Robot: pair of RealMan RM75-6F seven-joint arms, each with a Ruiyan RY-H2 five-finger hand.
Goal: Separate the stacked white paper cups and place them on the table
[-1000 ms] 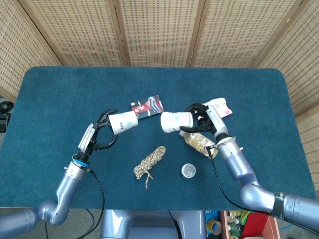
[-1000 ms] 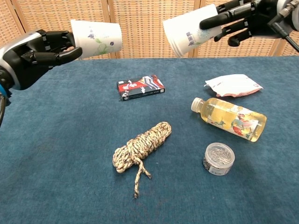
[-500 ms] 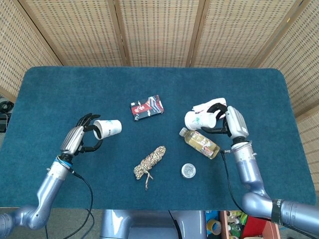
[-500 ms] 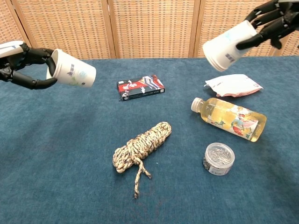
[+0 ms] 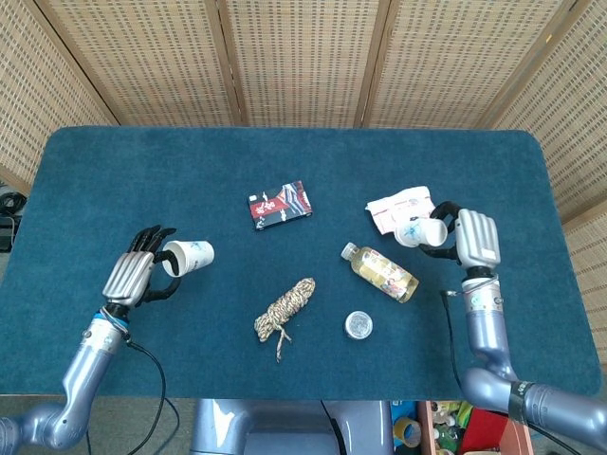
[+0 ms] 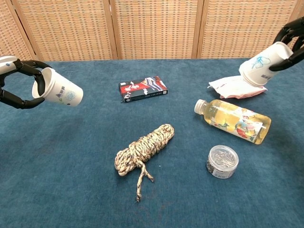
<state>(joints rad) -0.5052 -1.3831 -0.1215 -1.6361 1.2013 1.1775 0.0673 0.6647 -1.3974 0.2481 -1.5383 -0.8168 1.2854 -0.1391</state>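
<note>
Two white paper cups are apart, one in each hand. My left hand (image 5: 133, 276) (image 6: 13, 83) grips one cup (image 5: 187, 257) (image 6: 58, 90) above the table's left side, the cup tilted with its base pointing right. My right hand (image 5: 471, 238) (image 6: 293, 38) holds the other cup (image 5: 420, 232) (image 6: 264, 64) over the right side, mouth tilted down and left, just above a white packet (image 5: 398, 206) (image 6: 236, 87).
On the blue table (image 5: 114, 171) lie a red card box (image 5: 280, 204) (image 6: 143, 89), a coiled rope (image 5: 284, 306) (image 6: 142, 148), a yellow drink bottle (image 5: 381, 272) (image 6: 233, 120) on its side and a small round tin (image 5: 358, 325) (image 6: 222, 161). Wicker screens stand behind.
Both hands have swung outward and down from the middle, each carrying its cup: the left toward the left edge, the right past the bottle to the right side.
</note>
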